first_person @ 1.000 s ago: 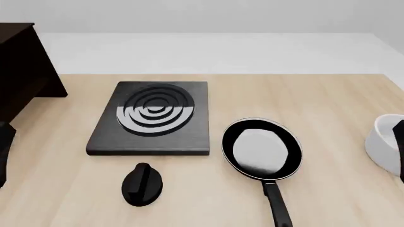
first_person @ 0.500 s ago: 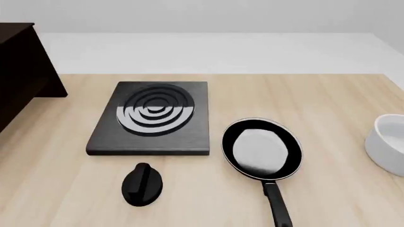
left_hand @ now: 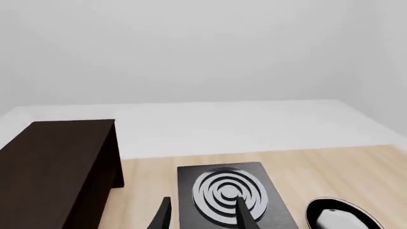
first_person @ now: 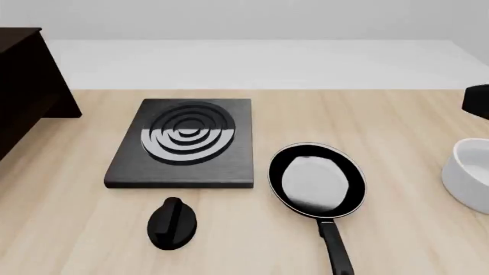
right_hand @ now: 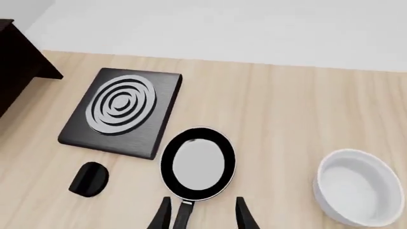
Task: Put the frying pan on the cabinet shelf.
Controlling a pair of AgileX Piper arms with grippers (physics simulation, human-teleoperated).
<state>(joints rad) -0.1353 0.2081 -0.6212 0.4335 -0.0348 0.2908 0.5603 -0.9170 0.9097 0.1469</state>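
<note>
Your right arm has just swung in at the front view's three o'clock edge; its right gripper, fingers spread, hangs above the frying pan handle. Your left gripper, also spread and empty, has lifted clear, so the pan isn't grasped yet and the cabinet shelf waits at nine o'clock.

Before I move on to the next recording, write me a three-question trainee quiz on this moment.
1. True or false: the frying pan sits on the stove plate.
2. Multiple choice: in the right wrist view, what lies between the right gripper's fingertips? A) the black knob B) the pan's handle C) the white bowl
3. Fill in: the dark cabinet stands at the table's far ____ corner in the front view.

Key: 1 false, the pan rests on the table beside the plate. 2 B, with the fingers spread either side of it. 3 left.
</note>
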